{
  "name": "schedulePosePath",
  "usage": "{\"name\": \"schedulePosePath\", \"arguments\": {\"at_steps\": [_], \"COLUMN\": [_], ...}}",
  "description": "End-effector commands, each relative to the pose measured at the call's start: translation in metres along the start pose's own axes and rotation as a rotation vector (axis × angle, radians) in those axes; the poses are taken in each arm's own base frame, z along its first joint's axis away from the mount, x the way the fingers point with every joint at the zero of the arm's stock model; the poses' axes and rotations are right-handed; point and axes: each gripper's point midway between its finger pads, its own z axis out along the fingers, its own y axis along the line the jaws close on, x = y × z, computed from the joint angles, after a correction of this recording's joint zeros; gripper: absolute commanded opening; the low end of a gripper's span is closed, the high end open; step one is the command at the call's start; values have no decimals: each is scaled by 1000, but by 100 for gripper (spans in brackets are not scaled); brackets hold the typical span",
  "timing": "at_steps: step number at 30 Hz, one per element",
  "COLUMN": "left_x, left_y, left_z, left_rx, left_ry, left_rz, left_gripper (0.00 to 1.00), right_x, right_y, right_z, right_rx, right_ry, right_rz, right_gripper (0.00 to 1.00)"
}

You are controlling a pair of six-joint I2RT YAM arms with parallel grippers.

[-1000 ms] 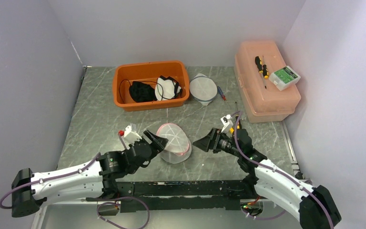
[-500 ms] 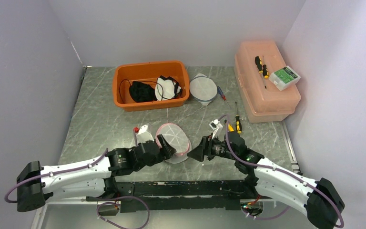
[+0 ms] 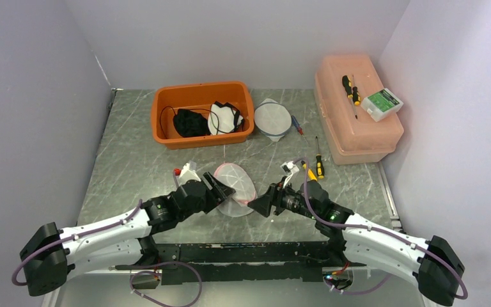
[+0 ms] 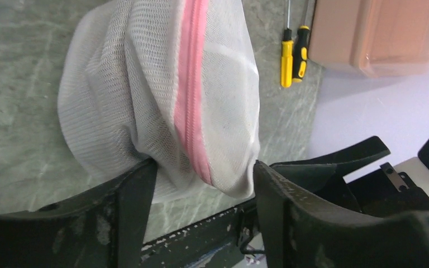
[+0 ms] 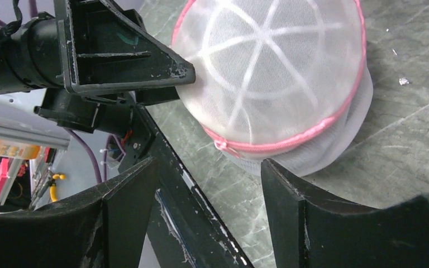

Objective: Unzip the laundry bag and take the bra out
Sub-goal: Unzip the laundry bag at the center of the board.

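The laundry bag point(image 3: 236, 187) is a white mesh dome with a pink zipper point(image 4: 189, 106), lying on the table between my two arms. My left gripper point(image 3: 221, 190) stands open at the bag's left side. In the left wrist view the bag's near end point(image 4: 145, 84) sits between its jaws point(image 4: 205, 164), and the mesh touches both fingertips. My right gripper point(image 3: 260, 200) is open and empty, just right of the bag. In the right wrist view the zipper pull point(image 5: 219, 146) lies a little ahead of this gripper point(image 5: 209, 162). The bra is hidden.
An orange bin point(image 3: 166, 137) with black and white garments stands at the back. A second mesh bag point(image 3: 272, 118) lies beside it. Screwdrivers point(image 3: 319, 165) lie right of the bags. A pink box point(image 3: 351, 131) at the far right carries a small green-and-white box point(image 3: 381, 102). A black rail point(image 3: 243, 249) runs along the near edge.
Both grippers have moved in toward the bag. The left jaws have narrowed around its end, and the bag has shifted slightly back and tilted.
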Motion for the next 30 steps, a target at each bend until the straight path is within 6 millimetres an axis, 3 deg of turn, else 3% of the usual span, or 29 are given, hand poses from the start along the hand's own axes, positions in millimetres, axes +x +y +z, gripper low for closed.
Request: {"name": "schedulePosePath", "arguments": {"at_steps": [1,7,12,21,24,30], "left_x": [5,-6,-11,-8,-13,-22], "left_y": [-30,-17,-23,-21,-22,-34], "left_z": [-10,-35,-43,-22,-14,-5], "left_rx": [93,47,78,49,60,97], "left_ry": [62,42,23,12,-6,-19], "left_rz": [-50,-47,-68,-44,-46,-54], "left_gripper": [73,77,76,72,63,30], "right_x": [-16,-17,-19,-19,-17,-12], "right_y": [13,15,15,16,15,14], "right_z": [-1,-5,-7,-7,-8,-7], "right_rx": [-51,-49,-47,-51,-50,-56], "right_ry": [-68,-57,-72,-71,-69,-51], "right_rz": [-69,-118,-119,-103,-99,-102], "right_gripper": [72,72,72,72,71,71]}}
